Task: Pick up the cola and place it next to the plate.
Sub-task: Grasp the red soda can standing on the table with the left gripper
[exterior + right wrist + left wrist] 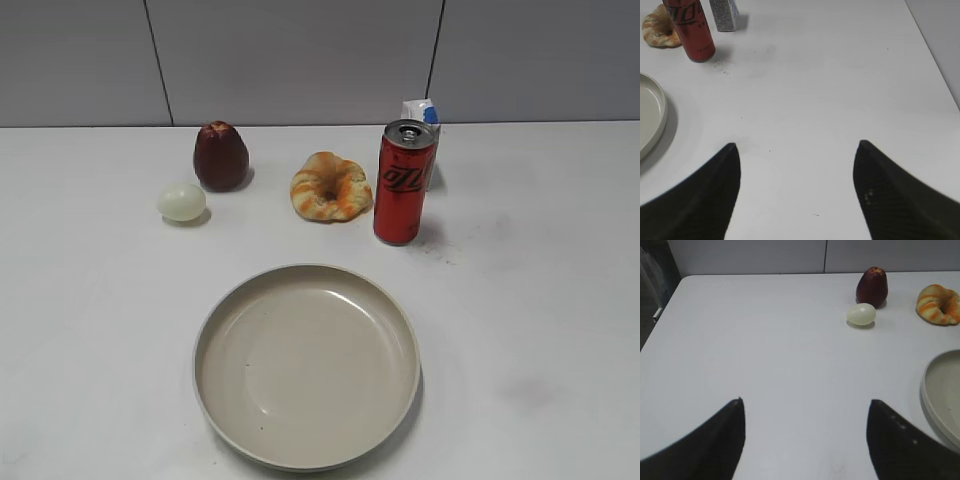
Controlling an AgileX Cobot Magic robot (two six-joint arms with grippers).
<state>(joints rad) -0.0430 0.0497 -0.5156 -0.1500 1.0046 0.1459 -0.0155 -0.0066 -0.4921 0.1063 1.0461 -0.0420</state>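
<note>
both jaws spread, cola (403, 183) upright behind plate (214, 330)

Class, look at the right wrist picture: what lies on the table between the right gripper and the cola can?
Nothing: the right wrist view shows only bare white table between the open right gripper and the cola.

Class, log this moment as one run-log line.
cola: upright, untouched | plate: empty | left gripper: open | right gripper: open
</note>
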